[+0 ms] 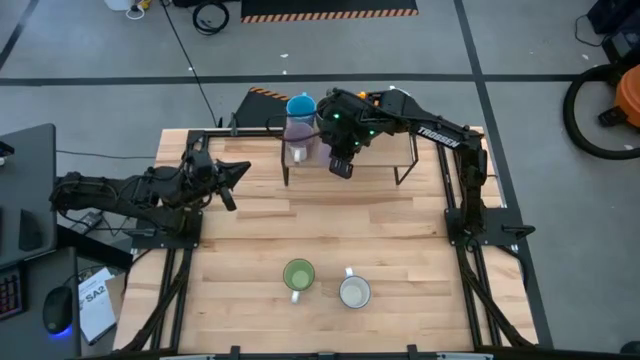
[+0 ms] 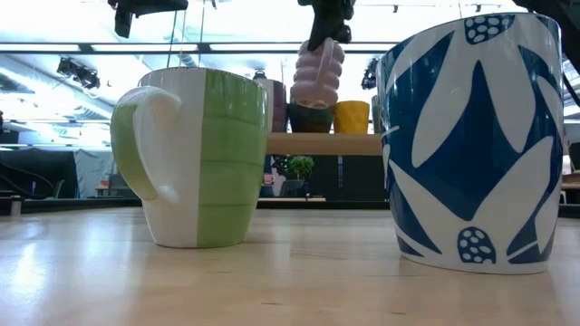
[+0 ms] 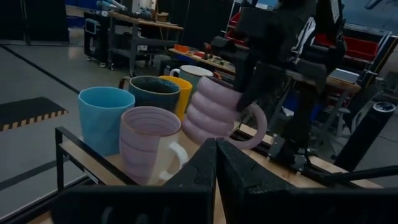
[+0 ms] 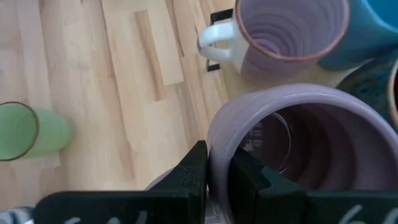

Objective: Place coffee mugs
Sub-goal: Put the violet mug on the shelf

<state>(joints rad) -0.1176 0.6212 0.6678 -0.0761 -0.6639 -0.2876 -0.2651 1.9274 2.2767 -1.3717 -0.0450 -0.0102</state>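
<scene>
A rack [image 1: 405,165] stands at the table's far edge. On it rest a blue mug [image 3: 102,118], a lilac mug [image 3: 149,146], a dark mug [image 3: 152,93], a yellow mug [image 3: 180,93] and a pale mug [image 3: 193,73]. My right gripper [image 4: 217,177] is over the rack, shut on a ribbed lilac mug [image 3: 214,115]. Near the table's near edge stand a green mug [image 1: 298,275] and a white mug with a blue pattern [image 1: 354,292]. My left gripper [image 3: 216,158] waits shut over the table's left side, pointing at the rack. My right gripper holds the ribbed lilac mug by its rim [image 4: 214,146], one finger [image 4: 249,180] inside and one finger [image 4: 191,171] outside the wall. It comes from above. The mug hangs tilted below the fingers, lifted above the rack, its handle [image 3: 255,130] on the lower side.
The rack's right half [image 1: 390,150] shows bare board. Open tabletop [image 1: 320,215] lies between the rack and the two near mugs. The black arm frames [image 1: 470,225] stand at the table's left and right sides.
</scene>
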